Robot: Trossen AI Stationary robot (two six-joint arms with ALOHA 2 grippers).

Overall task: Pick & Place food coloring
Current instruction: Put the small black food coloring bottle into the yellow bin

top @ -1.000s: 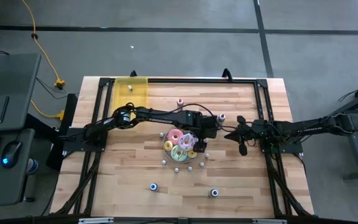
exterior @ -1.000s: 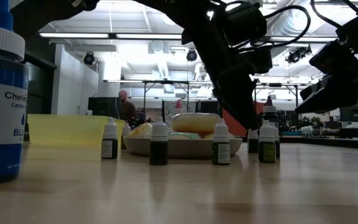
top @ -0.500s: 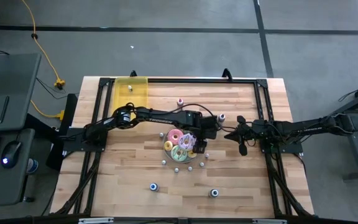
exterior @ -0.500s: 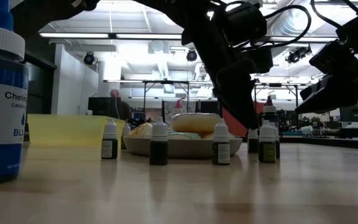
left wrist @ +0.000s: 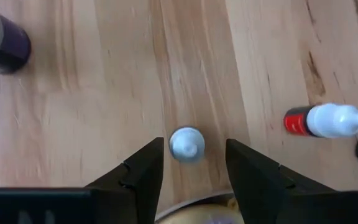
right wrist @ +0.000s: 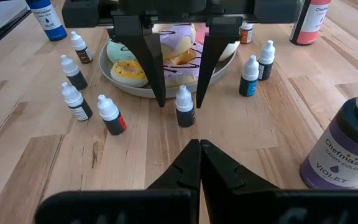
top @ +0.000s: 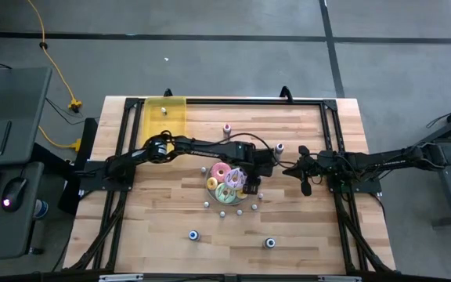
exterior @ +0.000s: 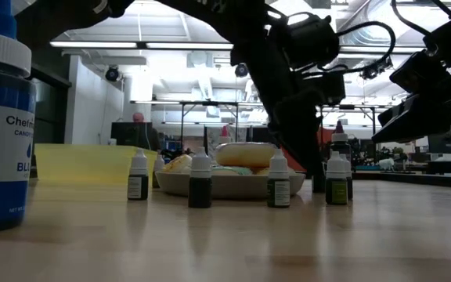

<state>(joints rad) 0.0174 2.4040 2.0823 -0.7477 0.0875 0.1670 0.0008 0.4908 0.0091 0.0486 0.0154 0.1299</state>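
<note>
A small white-capped, dark-bodied food-coloring bottle [right wrist: 185, 107] stands upright on the wooden counter [top: 312, 235], just beside the doughnut plate [right wrist: 114, 74], bracketed untouched by the open left fingers [right wrist: 152, 68]. The right fingers [right wrist: 199, 163] are pressed closed nearby.

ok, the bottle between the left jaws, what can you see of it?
The bottle is tiny, with a white dropper cap and a dark label, plastic by the look. It stands upright on the wooden table, just off the rim of the doughnut plate. The left gripper straddles it, jaws on either side with gaps showing, so no visible contact. From above, only its round white cap shows.
</note>
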